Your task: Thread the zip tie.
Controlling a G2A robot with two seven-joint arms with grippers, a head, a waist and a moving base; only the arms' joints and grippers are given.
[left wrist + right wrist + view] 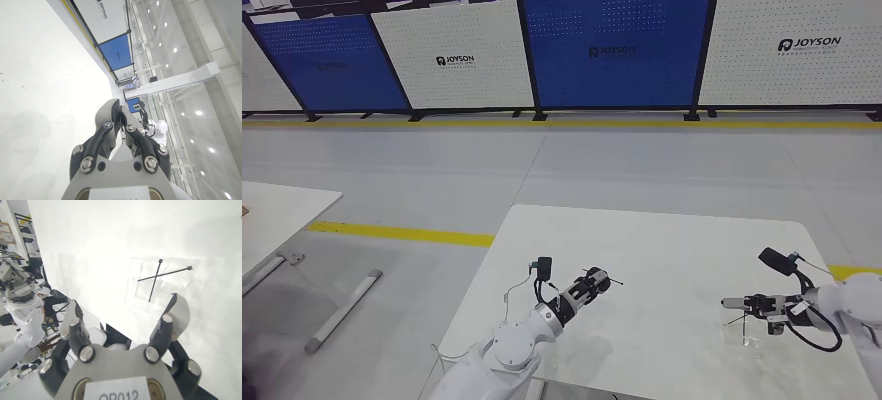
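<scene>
Since two black zip ties (156, 276) lie crossed on a clear tray (132, 291) at the right side of the tabletop (672, 250), the main risk is a bad pick. The right end effector (125, 306) hangs just beside them with fingers spread wide. Closing at the crossing could grab both ties or flick one off the tray. The ties are thin and flat on slick plastic, so the pads may slide over them or push the tray instead. Threading later needs the tail lined up with a tiny head slot, and any twist in the grip would likely miss it.

The left end effector (119, 111) sits well apart over mid tabletop, fingertips pressed together. A thin dark line shows by it in the top view (614, 282), but I cannot tell if that is a tie pinched there, and the left wrist view shows nothing clear between the pads. The tray edges are faint against the white top. In the top view the ties are thin but visible.
</scene>
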